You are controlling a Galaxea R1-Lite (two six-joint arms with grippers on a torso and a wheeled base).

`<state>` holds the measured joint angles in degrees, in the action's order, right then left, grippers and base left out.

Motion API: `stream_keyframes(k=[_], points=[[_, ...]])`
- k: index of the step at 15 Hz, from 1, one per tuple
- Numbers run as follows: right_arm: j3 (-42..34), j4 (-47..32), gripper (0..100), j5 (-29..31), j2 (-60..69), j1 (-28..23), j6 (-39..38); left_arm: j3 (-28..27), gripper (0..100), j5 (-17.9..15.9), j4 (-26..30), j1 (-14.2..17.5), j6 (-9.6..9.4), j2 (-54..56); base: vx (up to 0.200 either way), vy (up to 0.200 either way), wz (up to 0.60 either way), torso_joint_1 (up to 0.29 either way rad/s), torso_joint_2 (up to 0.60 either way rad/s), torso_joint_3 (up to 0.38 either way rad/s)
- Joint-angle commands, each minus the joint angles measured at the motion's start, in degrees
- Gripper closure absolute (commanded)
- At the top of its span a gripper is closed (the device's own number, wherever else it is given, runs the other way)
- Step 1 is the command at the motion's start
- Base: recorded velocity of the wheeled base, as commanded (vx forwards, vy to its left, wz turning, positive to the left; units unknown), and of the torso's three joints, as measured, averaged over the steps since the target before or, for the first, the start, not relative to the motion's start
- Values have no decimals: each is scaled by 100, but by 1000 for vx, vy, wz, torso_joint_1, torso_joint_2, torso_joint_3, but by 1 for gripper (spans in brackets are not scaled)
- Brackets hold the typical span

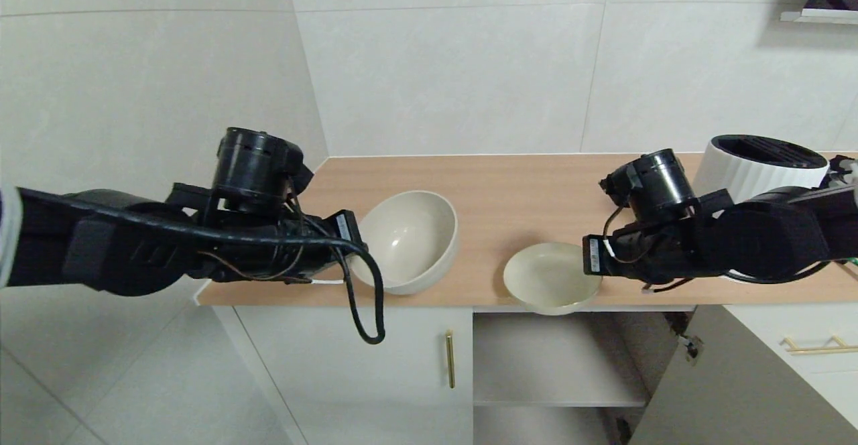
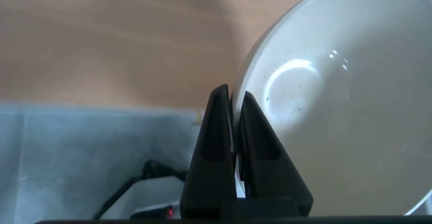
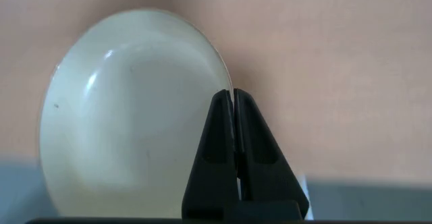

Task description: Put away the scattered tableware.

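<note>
A large cream bowl (image 1: 410, 238) is tilted above the wooden counter (image 1: 523, 194), near its left front edge. My left gripper (image 1: 350, 247) is shut on its rim. In the left wrist view the fingers (image 2: 217, 126) pinch the large bowl's (image 2: 351, 96) edge. A smaller cream bowl (image 1: 551, 276) hangs at the counter's front edge, above the open cabinet. My right gripper (image 1: 593, 264) is shut on that small bowl's rim. The right wrist view shows the fingers (image 3: 219, 133) clamping the small bowl (image 3: 128, 102) at its edge.
A white ribbed container (image 1: 761, 167) with a dark slotted top stands at the counter's back right. Below the counter an open cabinet with a shelf (image 1: 556, 401) gapes, its door (image 1: 730, 385) swung out to the right. A closed door with a gold handle (image 1: 450, 358) is left of it.
</note>
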<state>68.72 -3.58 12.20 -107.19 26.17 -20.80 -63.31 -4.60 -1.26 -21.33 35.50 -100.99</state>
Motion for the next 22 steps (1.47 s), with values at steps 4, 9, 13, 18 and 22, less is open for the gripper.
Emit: stream_keyframes(k=[4,9,13,18,22], points=[[-412,-521,100,-895,1095,-86,14,1347,100,-331,-305,59,-500,1283,0,0,0,0,0,0],[-491,-512,100,-1088,1201,-156,23,1365,100,-525,-358,33,-500,1072,0,0,0,0,0,0],[-491,-512,100,-1062,1157,-156,32,1347,100,-525,-367,33,-491,923,-100,0,0,0,-1,0],[-561,-503,100,-1062,1060,-156,190,1347,100,-490,-367,33,-509,826,-40,0,0,1,0,0],[-570,-503,100,-1053,955,-156,269,1347,100,-525,-367,24,-509,800,0,0,0,0,0,0]])
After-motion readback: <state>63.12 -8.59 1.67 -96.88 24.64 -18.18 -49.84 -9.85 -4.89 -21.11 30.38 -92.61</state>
